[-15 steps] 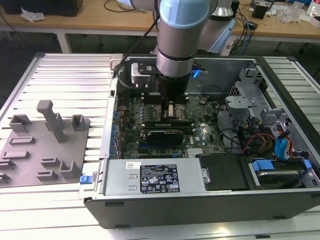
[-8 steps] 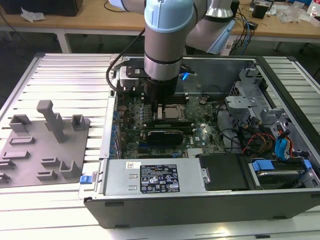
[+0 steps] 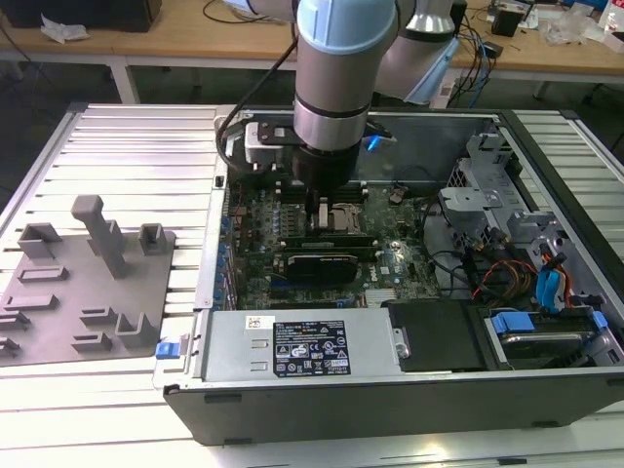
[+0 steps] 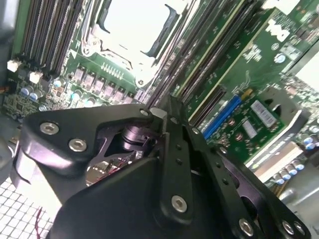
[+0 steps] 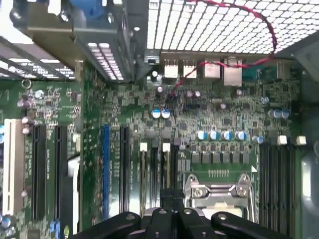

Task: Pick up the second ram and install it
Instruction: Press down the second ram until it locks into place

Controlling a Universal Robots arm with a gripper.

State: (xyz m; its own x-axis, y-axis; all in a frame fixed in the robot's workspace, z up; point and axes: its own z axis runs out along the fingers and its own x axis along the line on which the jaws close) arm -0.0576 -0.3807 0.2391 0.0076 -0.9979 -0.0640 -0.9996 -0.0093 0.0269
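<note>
While the open computer case (image 3: 546,185) lies flat on a ribbed metal counter (image 3: 127,146), its silver power supply (image 3: 302,346) sits nearest in the exterior view, with drive bays and orange and blue cables at the exterior view's right. Grey plastic fixture blocks (image 3: 93,263) stand on the counter at the exterior view's left, well apart from the case. Past the power supply, the green motherboard (image 3: 395,258) carries a dark expansion card (image 3: 317,265). Just beyond that card, a thin dark stick that appears to be the second ram (image 3: 331,237) stands on edge in a slot beside the square metal-framed CPU socket (image 3: 343,216). The robot arm (image 3: 336,88) reaches straight down, and its black hand (image 3: 319,213) is directly over the stick. In both wrist views the fingers (image 5: 163,201) are drawn almost together above the memory slots; whether they pinch the stick or only meet above it cannot be told. Farther back, a wooden bench (image 3: 195,29) holds loose cables
</note>
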